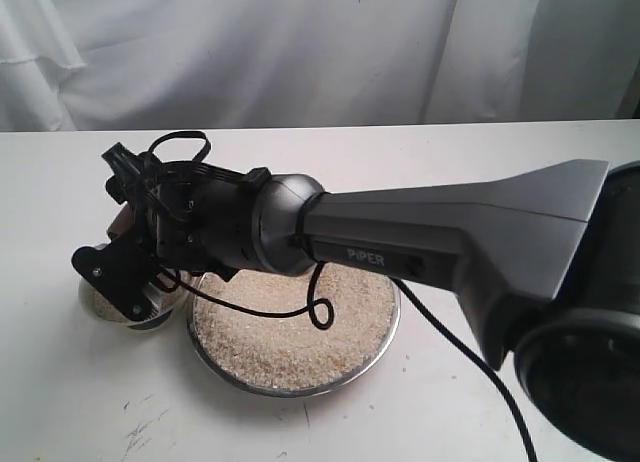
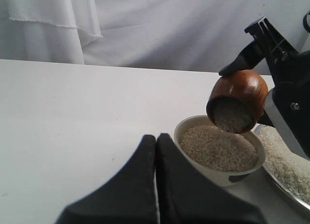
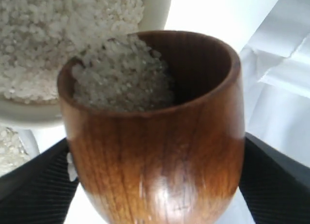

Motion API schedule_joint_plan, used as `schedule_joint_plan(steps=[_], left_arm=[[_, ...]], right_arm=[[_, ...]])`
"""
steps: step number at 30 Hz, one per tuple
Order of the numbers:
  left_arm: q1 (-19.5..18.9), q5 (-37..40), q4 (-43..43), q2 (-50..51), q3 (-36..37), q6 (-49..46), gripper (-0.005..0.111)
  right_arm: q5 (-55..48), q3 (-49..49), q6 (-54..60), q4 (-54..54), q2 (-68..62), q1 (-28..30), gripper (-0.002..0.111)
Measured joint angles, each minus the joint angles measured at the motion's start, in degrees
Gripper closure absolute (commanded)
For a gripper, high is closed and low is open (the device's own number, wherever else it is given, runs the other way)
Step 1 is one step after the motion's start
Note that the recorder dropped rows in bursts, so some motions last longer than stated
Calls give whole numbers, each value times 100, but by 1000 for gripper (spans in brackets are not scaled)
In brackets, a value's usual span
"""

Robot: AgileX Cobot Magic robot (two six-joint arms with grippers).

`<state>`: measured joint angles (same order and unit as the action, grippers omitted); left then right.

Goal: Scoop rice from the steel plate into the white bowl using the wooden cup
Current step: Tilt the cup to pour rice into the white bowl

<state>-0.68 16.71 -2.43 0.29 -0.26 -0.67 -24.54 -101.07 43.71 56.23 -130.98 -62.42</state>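
Observation:
My right gripper (image 1: 128,267) reaches across the steel plate (image 1: 385,332) and is shut on the wooden cup (image 2: 240,90). It holds the cup tilted, mouth down, above the white bowl (image 2: 213,174). Rice (image 3: 121,73) sits at the cup's lip, right over the rice (image 2: 218,149) that nearly fills the bowl. More rice (image 1: 295,332) covers the plate, which stands right beside the bowl. The right fingers (image 3: 34,180) press both sides of the cup (image 3: 155,136). My left gripper (image 2: 156,137) is shut on nothing, raised over the table just in front of the bowl. The exterior view hides most of the bowl (image 1: 92,297) under the gripper.
The right arm (image 1: 450,237) spans the table above the plate, with a loose black cable (image 1: 315,307) hanging over the rice. A white curtain (image 1: 300,52) closes off the back. White tabletop (image 2: 72,117) stretches beside the bowl.

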Motion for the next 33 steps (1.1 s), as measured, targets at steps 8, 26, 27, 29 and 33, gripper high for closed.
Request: schedule_joint_plan(steps=[8, 26, 27, 29, 33], left_arm=[[0, 0, 0, 0, 0, 0, 107], [0, 0, 0, 0, 0, 0, 107], [0, 0, 0, 0, 0, 0, 107], [0, 0, 0, 0, 0, 0, 107], [0, 0, 0, 0, 0, 0, 107]], right_arm=[[-45, 0, -24, 867, 0, -51, 108], [-99, 0, -140, 2271, 15, -174, 108], [-99, 0, -198, 2378, 15, -197, 108], [-99, 0, -430, 2685, 15, -222, 108], [-159, 0, -962, 3252, 15, -287, 108]])
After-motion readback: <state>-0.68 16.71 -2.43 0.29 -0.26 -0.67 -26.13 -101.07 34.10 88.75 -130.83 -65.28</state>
